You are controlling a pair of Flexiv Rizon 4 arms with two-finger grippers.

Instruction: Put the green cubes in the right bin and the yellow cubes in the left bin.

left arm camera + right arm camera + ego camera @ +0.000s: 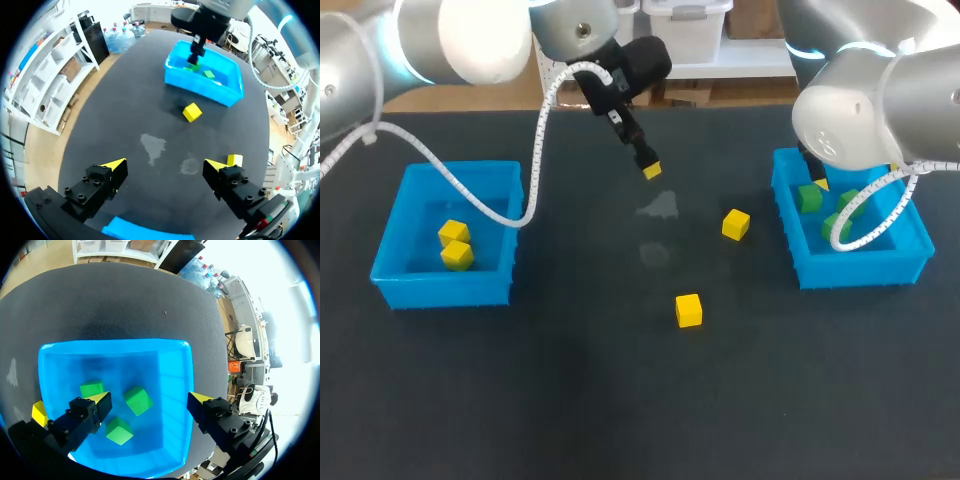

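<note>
- Three green cubes (138, 400) lie inside the right bin (865, 268), and I see no green left on the desk (570, 400), so I judge the green half done.
- Two binned yellow cubes (453, 233) sit touching each other in the left bin (440, 288).
- Two yellows are left out on the desk: the far yellow cube (736, 224) near the right bin's wall, and the near yellow cube (688, 310) out in the middle, well apart from both bins.
- By my reckoning that leaves two pick-and-carry runs to the left bin.
- My left arm comes in from the left and reaches past the desk's middle. Its left pincer (164, 167) hangs above bare desk, released and holding nothing. In its wrist view one loose yellow lies just beside a fingertip and the other further ahead.
- My right arm is bent over the right bin. Its right pincer (150, 400) points down into the bin, fingers spread wide above the greens and gripping none.
</note>
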